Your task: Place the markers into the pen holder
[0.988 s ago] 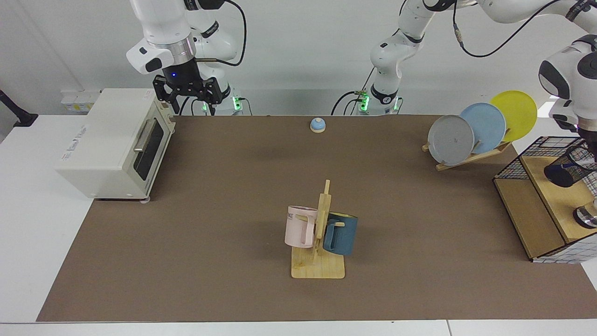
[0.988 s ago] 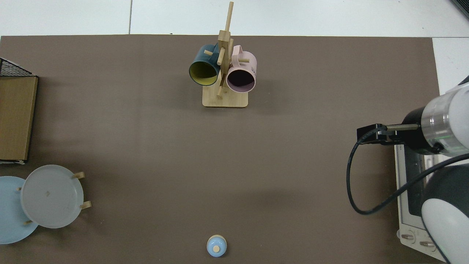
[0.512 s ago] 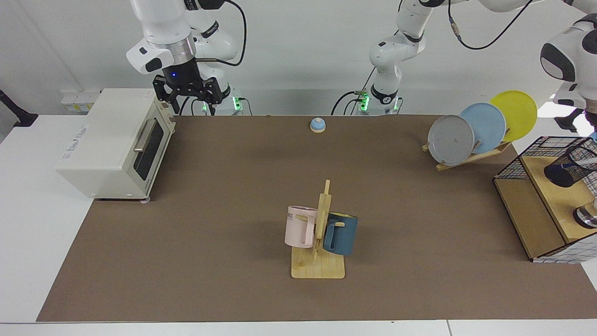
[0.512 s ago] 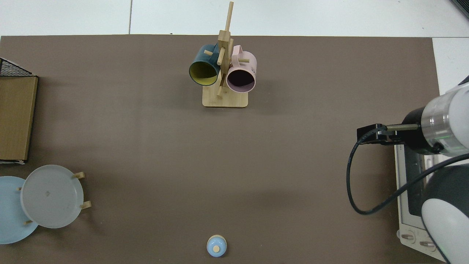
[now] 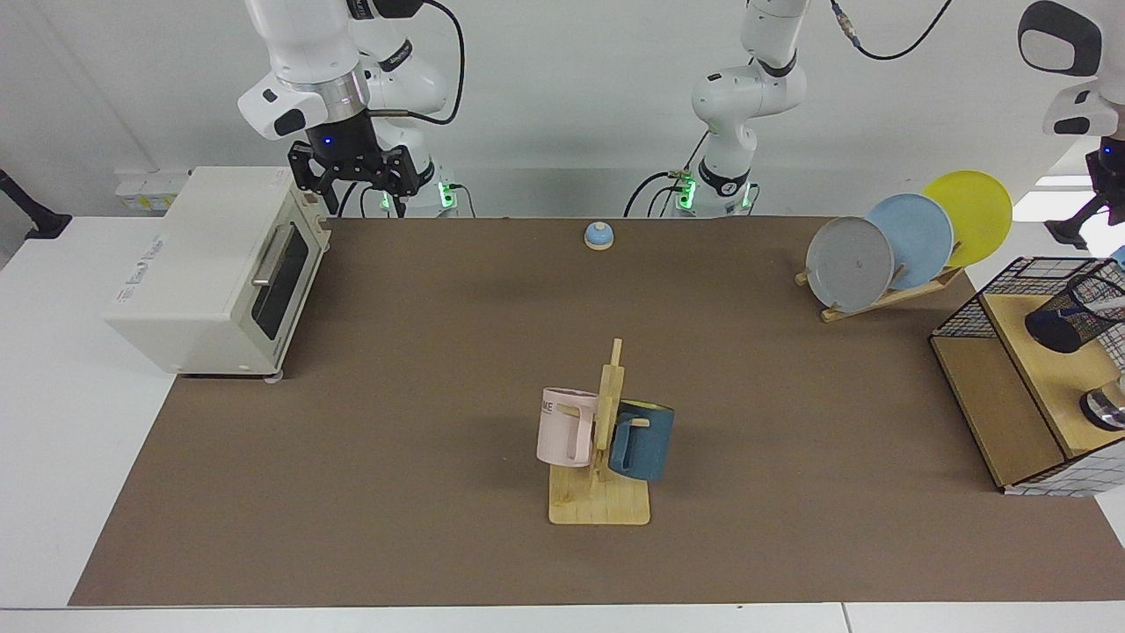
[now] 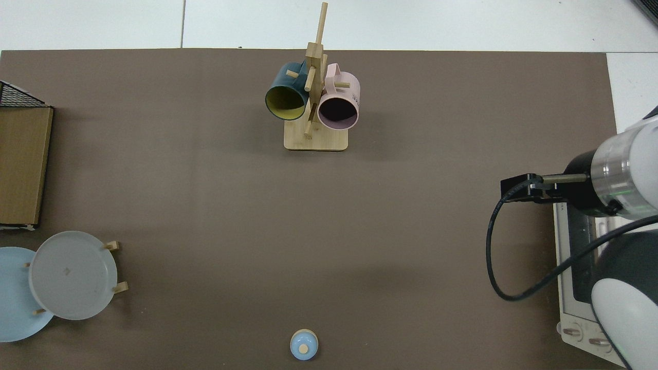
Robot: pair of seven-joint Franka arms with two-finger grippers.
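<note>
The pen holder (image 5: 1068,318), a black mesh cup, stands on the wooden shelf (image 5: 1037,369) at the far right of the facing view. A marker (image 5: 1109,303) with a white barrel leans inside it, its blue end poking above the rim at the frame edge. My left gripper (image 5: 1109,189) hangs well above the holder and is cut off by the frame edge. My right gripper (image 5: 356,189) waits, open and holding nothing, over the back corner of the toaster oven (image 5: 211,268). In the top view only the right gripper (image 6: 524,186) shows; holder and marker lie outside it.
A mug rack (image 5: 602,457) with a pink and a blue mug stands mid-table. A plate rack (image 5: 896,246) with three plates is at the back right, beside a wire basket (image 5: 967,303). A silver container (image 5: 1106,409) sits on the shelf. A small blue bell (image 5: 598,235) is at the back.
My left arm has risen and moved aside, away from the pen holder, leaving the marker leaning in it. The right arm has not moved.
</note>
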